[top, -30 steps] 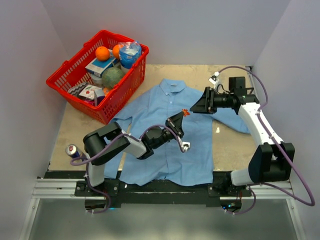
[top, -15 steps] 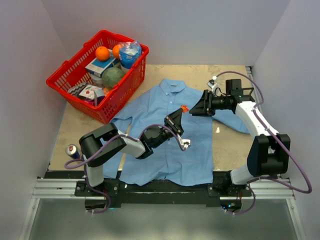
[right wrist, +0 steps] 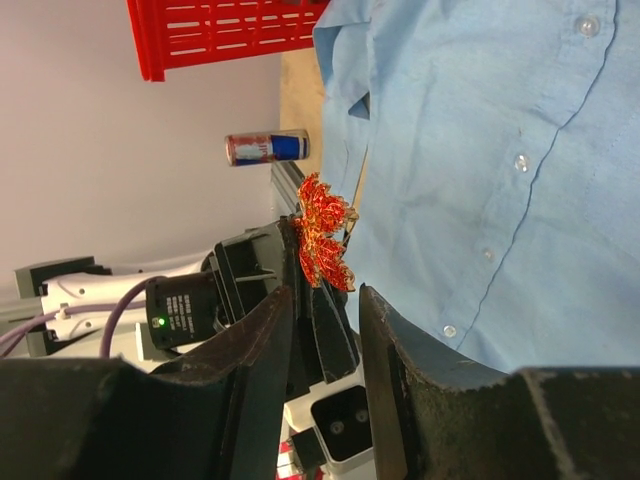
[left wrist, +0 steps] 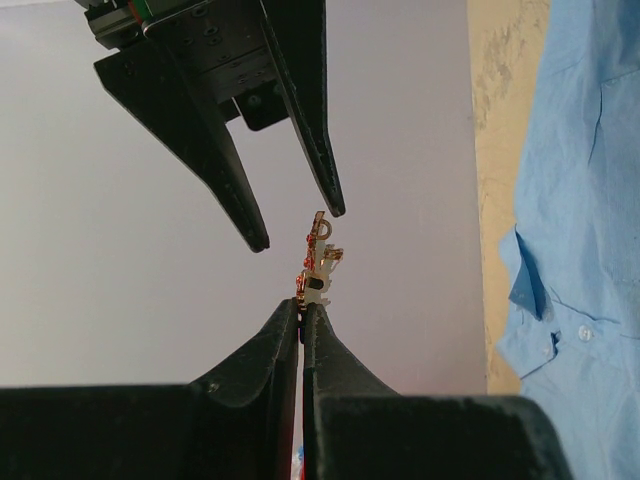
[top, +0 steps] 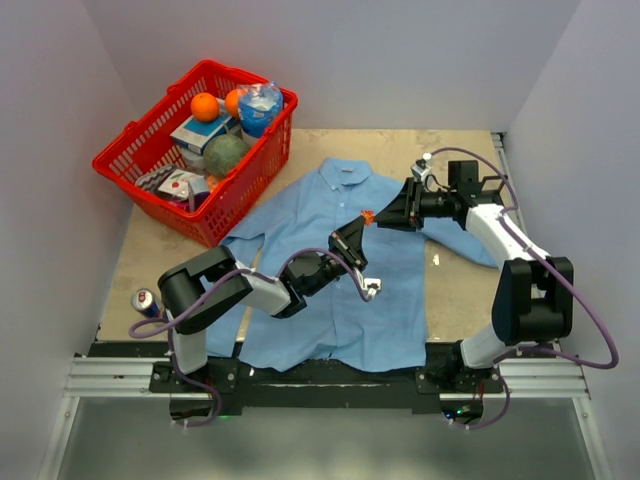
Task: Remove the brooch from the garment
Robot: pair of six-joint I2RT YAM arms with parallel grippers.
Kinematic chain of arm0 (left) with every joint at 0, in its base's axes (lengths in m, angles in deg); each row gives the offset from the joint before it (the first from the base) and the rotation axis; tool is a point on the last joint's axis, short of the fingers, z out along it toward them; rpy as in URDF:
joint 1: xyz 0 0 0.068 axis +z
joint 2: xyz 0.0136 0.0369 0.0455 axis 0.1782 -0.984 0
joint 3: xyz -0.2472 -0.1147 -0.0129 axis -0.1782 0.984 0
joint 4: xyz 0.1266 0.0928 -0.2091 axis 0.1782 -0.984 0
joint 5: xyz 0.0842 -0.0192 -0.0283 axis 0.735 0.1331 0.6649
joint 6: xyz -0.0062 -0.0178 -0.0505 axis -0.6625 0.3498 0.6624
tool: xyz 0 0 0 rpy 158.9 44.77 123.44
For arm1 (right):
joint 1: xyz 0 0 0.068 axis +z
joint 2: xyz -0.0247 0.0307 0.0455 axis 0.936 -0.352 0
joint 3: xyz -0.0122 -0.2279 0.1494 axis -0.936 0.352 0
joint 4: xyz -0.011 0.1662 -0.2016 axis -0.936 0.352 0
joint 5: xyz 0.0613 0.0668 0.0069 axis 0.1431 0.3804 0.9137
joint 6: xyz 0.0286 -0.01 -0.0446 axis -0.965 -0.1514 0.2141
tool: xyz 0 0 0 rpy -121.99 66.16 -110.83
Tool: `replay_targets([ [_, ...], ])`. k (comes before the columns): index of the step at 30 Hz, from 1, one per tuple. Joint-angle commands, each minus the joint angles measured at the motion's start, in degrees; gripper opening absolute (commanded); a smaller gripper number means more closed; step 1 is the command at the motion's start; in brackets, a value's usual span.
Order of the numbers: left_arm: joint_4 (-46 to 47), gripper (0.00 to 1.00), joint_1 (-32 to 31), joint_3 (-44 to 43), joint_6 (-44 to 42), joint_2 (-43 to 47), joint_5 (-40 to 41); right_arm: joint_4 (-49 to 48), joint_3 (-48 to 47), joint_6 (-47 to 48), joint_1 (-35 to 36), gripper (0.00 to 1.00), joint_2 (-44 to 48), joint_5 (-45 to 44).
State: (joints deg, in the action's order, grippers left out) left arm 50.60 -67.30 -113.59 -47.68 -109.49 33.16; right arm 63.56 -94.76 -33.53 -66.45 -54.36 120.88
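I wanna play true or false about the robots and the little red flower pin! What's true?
1. The left gripper is pinching the brooch. True.
2. The right gripper is squeezed shut. False: its jaws stand apart, close to the brooch.
3. The garment is red. False: it is light blue.
4. There is an orange in the red basket. True.
5. The can is inside the basket. False: it is outside, near the left arm's base.

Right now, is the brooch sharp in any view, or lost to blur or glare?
Top external: even light, brooch only a speck. Left wrist: crisp, edge-on against the plain wall. Right wrist: sharp, well lit, no glare; the camera's own fingers dark.
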Motion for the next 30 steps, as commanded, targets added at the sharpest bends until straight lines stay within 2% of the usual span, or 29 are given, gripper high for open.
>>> replay_targets([
  [1,36.7,0.00,-0.2,-1.8,0.7,1.4,0.2,-3.2,0.7,-1.6,-0.2,0.36,0.3,1.9],
  [12,36.7,0.00,-0.3,-2.4,2.3,1.2,1.1,-10.7,3.1,-8.8,-0.1,0.34,-1.2,4.4],
  [22,36.7,0.00,-0.4,-2.4,3.2,1.1,1.8,-13.1,3.2,-10.4,-0.1,0.29,-1.9,5.5],
  [26,36.6,0.00,-0.4,-2.4,3.3,1.2,1.9,-16.9,3.6,-13.1,0.0,0.28,-2.1,6.1],
  [30,36.7,0.00,-0.4,-2.4,3.6,1.2,1.9,-17.0,3.2,-13.0,-0.1,0.23,-2.3,6.5],
])
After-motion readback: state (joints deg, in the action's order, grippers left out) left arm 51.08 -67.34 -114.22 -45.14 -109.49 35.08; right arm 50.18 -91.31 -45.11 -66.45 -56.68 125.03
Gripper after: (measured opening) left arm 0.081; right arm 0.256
